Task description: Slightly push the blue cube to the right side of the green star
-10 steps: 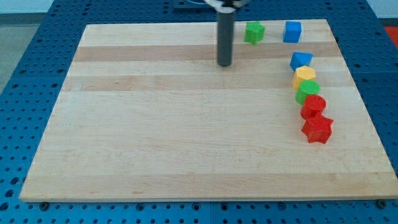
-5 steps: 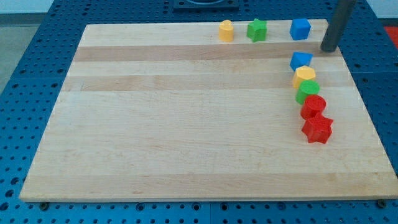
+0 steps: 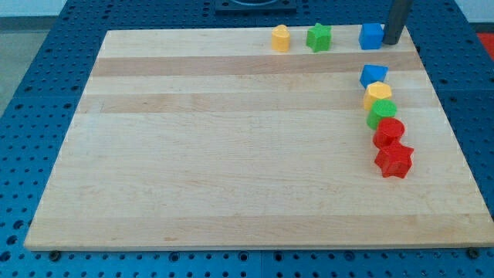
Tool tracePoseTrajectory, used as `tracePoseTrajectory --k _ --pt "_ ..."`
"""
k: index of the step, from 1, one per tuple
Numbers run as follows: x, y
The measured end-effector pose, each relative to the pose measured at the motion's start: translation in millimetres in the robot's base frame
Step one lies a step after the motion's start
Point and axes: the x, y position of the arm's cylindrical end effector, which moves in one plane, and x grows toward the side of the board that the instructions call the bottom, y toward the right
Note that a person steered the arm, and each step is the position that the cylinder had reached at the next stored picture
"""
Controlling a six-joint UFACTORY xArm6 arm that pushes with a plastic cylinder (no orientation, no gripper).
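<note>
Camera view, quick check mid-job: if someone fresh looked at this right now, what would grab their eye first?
Probably the curved chain of five blocks by the board's right edge: blue block, yellow block, green block, red block and red star, running downward. Next, my tip at the view's top right, right against the blue cube's right side. The green star and a small yellow block sit left of it.

The arm's visible part is a straight, smooth, dark grey cylindrical rod (image 3: 397,19), ending in a flat tip (image 3: 392,42)
</note>
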Motion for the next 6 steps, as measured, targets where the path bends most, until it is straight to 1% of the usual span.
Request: tracePoseTrajectory --k 1,2,3,5,6 --pt "-26.3 12.3" --pt "-18.0 2.7" --pt "2.1 -9.9" --pt "3.0 -12.2" --pt "14.2 -19.5"
